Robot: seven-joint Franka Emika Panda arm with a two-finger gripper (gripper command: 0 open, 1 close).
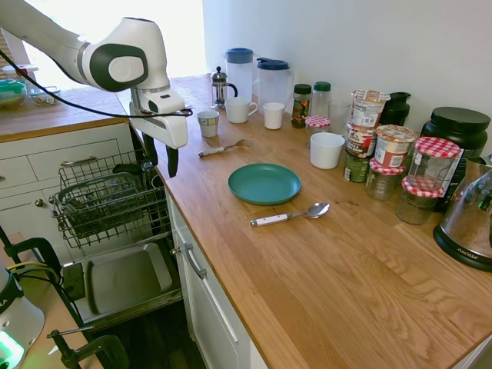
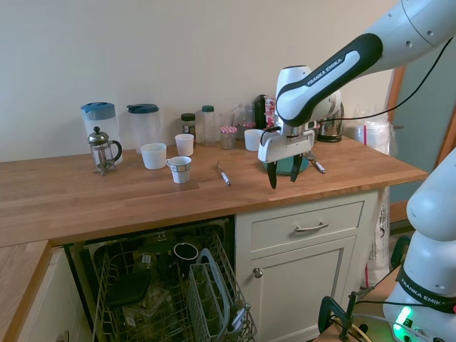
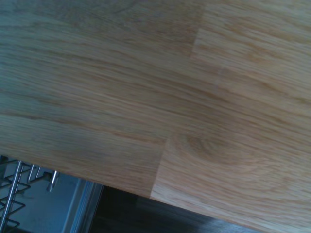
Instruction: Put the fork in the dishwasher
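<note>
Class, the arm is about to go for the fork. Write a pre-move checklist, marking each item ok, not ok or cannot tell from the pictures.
1. Gripper empty and open: ok; fingers apart, nothing between them.
2. Fork reachable: ok; it lies flat on the wooden counter, nothing on top of it.
3. Right utensil chosen: ok; the spoon lies apart, beside the teal plate.
4. Room around the fork: ok; the patterned cup stands nearby without touching it.
5. Dishwasher open with rack pulled out: ok.
6. Free slot in the rack for the fork: cannot tell; dishes already inside.
</note>
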